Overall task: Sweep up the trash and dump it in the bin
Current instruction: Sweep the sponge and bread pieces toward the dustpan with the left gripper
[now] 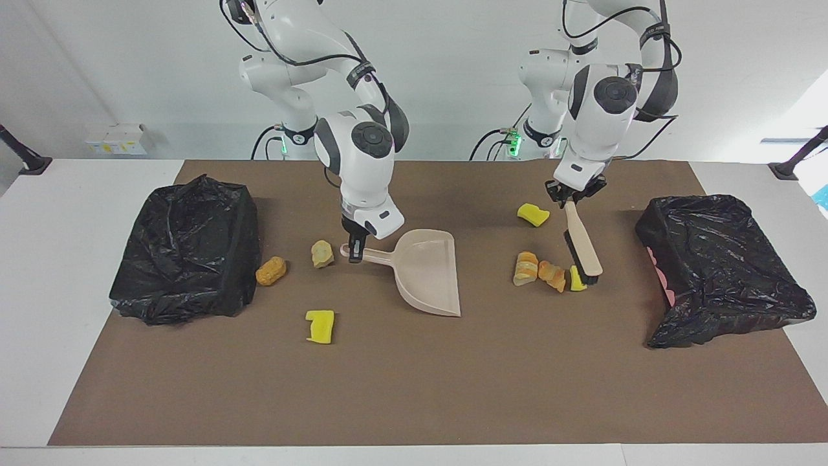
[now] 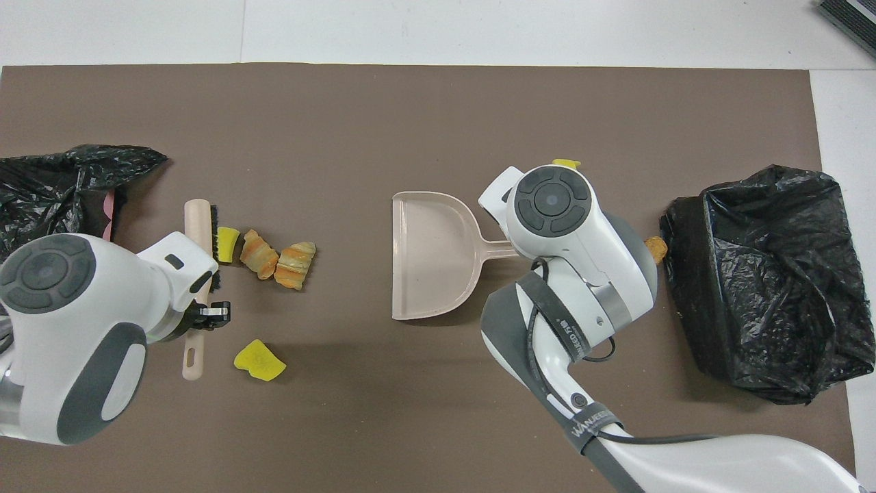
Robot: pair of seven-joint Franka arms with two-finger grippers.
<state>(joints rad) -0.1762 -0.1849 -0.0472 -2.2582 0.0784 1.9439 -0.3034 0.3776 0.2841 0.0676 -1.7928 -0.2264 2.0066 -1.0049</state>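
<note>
My left gripper (image 1: 572,197) is shut on the handle of the beige brush (image 1: 584,249) (image 2: 198,233). Its bristles are raised near a yellow sponge chunk (image 1: 575,279) (image 2: 226,241), which is bunched with two bread lumps (image 1: 553,274) (image 1: 526,268). Another sponge piece (image 1: 533,214) lies nearer the robots. My right gripper (image 1: 354,249) is shut on the handle of the beige dustpan (image 1: 430,272) (image 2: 428,253), which rests on the mat. More trash lies at the right arm's end: a tan lump (image 1: 321,253), an orange lump (image 1: 270,270) and a yellow sponge (image 1: 320,325).
Two bins lined with black bags stand on the brown mat, one bin (image 1: 711,323) (image 2: 41,198) at the left arm's end, the other bin (image 1: 239,246) (image 2: 684,274) at the right arm's end. White table surrounds the mat.
</note>
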